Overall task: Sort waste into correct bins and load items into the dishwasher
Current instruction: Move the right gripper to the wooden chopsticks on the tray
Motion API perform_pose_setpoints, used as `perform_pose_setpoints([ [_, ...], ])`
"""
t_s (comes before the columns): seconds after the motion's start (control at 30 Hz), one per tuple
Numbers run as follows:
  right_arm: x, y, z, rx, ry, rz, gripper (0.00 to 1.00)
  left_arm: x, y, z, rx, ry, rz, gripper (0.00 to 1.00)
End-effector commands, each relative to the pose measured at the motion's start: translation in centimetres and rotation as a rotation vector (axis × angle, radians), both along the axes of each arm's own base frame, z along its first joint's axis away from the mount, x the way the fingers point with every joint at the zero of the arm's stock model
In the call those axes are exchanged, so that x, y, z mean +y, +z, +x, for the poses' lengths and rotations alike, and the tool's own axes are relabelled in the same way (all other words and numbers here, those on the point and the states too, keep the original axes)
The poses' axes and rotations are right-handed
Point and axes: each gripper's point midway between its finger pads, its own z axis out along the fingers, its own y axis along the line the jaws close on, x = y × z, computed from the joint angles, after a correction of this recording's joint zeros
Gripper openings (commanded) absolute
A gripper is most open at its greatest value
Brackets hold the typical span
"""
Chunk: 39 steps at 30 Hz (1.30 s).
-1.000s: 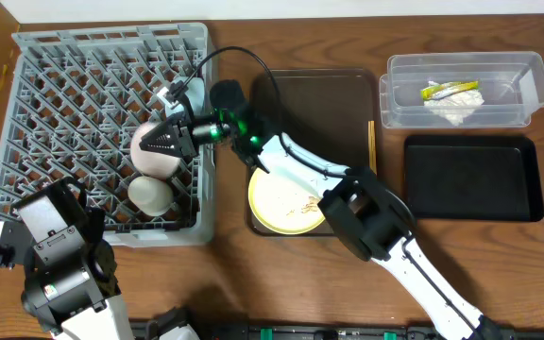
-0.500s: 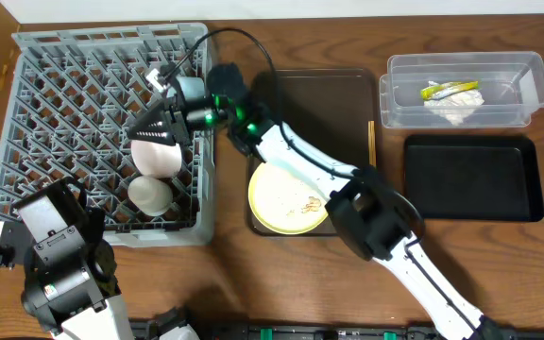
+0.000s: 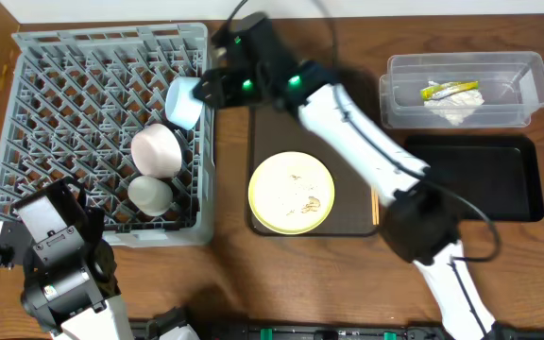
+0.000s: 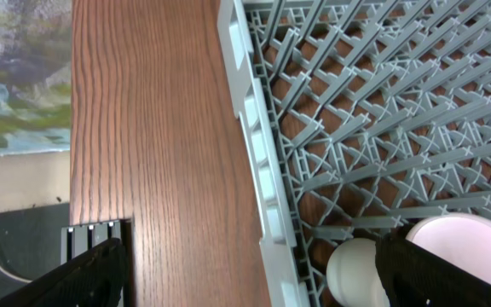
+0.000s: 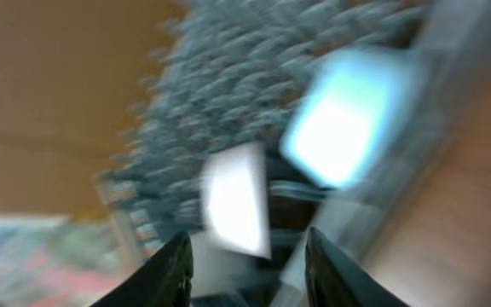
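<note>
The grey dishwasher rack (image 3: 83,85) fills the left of the table. Inside, near its right wall, the light blue bowl (image 3: 183,102) stands tilted, with the pinkish-white bowl (image 3: 156,149) and small white cup (image 3: 150,195) below it. My right gripper (image 3: 213,90) hovers just right of the blue bowl, open and empty. Its wrist view is blurred, showing the blue bowl (image 5: 348,119) beyond the right gripper (image 5: 245,273). My left gripper (image 4: 254,281) is open over the rack's corner, near the cup (image 4: 355,273). The yellow plate (image 3: 291,193) carries food scraps (image 3: 307,201).
The plate sits on a dark brown serving tray (image 3: 343,85). The chopsticks (image 3: 377,208) peek out at the tray's right edge under my right arm. A clear tub (image 3: 527,94) holds the napkin (image 3: 453,108) and wrapper (image 3: 447,90). The black tray (image 3: 475,179) lies below it.
My right gripper has opened and pulled back up and to the right from over the pinkish-white bowl, and the blue bowl now shows in the rack. The left arm is still.
</note>
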Motion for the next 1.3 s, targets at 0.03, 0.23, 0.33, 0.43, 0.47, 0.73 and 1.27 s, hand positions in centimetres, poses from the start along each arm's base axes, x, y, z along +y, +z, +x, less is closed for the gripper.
perform_pose_setpoints([
  [0.03,-8.6,5.3,3.6,-0.223,-0.280,-0.228,0.52,0.2,0.6,-0.2,-0.012,0.018,0.014,0.94],
  [0.23,-19.5,2.6,4.8,-0.193,-0.550,-0.612,0.99,0.2,0.6,-0.2,-0.012,0.018,0.014,0.94],
  [0.33,-23.5,-0.5,4.1,-0.121,-0.582,-0.790,0.99,0.2,0.6,-0.2,-0.012,0.018,0.014,0.94],
  [0.43,-26.0,-3.9,3.1,-0.041,-0.567,-0.918,0.99,0.2,0.6,-0.2,-0.012,0.018,0.014,0.94],
  [0.47,-26.5,-4.9,2.8,-0.021,-0.556,-0.942,0.99,0.2,0.6,-0.2,-0.012,0.018,0.014,0.94],
  [0.73,-28.2,-12.9,1.1,0.141,-0.445,-0.970,0.76,0.2,0.6,-0.2,-0.012,0.018,0.014,0.94],
  [1.27,-29.2,-19.6,-1.5,0.272,-0.246,-0.870,0.34,0.2,0.6,-0.2,-0.012,0.018,0.014,0.94],
])
